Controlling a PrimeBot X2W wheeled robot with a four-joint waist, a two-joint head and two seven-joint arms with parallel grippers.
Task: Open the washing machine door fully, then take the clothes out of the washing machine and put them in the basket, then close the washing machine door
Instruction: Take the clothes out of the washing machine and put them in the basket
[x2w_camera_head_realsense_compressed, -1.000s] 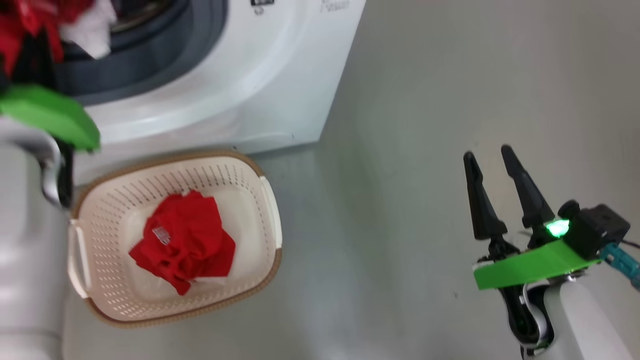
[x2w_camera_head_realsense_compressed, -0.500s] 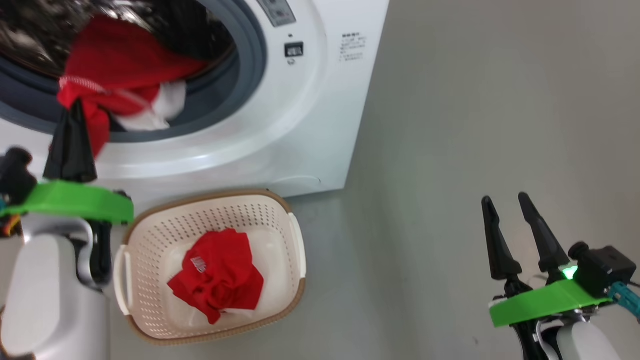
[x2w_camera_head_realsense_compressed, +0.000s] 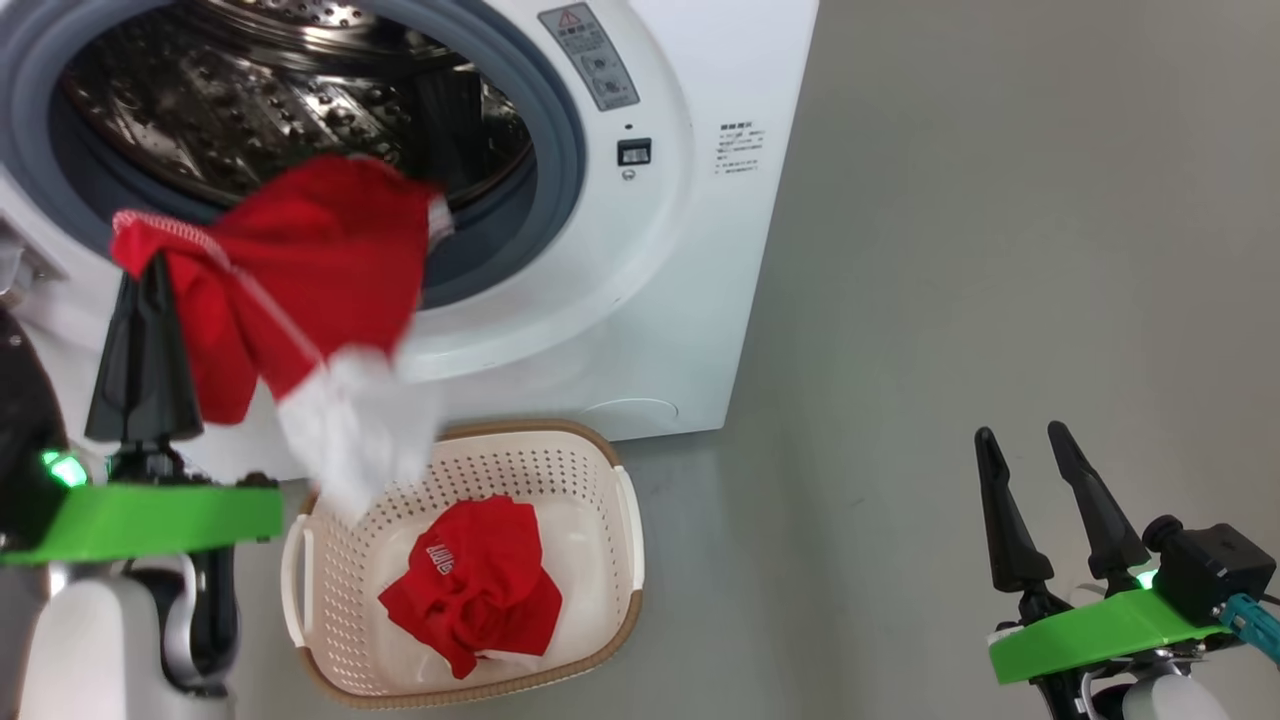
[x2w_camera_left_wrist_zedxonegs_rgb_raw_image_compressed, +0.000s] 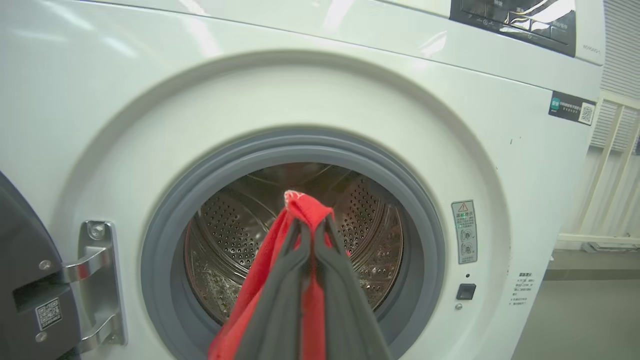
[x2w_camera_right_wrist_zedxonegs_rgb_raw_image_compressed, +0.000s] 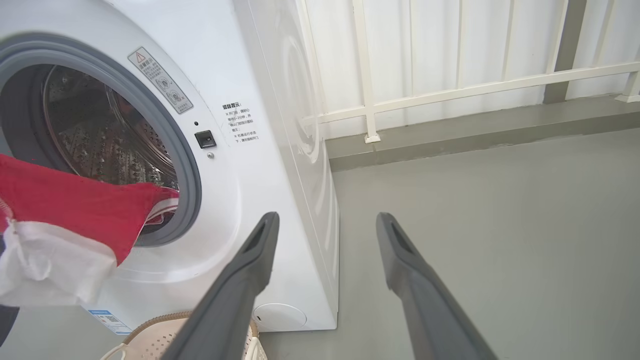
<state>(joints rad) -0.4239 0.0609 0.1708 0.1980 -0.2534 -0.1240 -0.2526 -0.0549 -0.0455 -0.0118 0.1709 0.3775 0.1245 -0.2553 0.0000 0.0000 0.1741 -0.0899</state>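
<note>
While clenched on one bundle of red and white clothes (x2w_camera_head_realsense_compressed: 300, 270), points the left pincer (x2w_camera_head_realsense_compressed: 150, 265) up-view at the open mouth of the single washing machine (x2w_camera_head_realsense_compressed: 700, 250), with that cloth strung long from the fingertips across and down to the right, white end lowest, hanging in front of the drum just above the far left corner of the single basket (x2w_camera_head_realsense_compressed: 628, 540). Finds a second red garment (x2w_camera_head_realsense_compressed: 470, 590), white lettering up, crumpled inside that basket on the floor. Shows the right pincer (x2w_camera_head_realsense_compressed: 1020, 432) released, two fingers spread and pointing up-view, well apart from the machine, grasping nothing.
</note>
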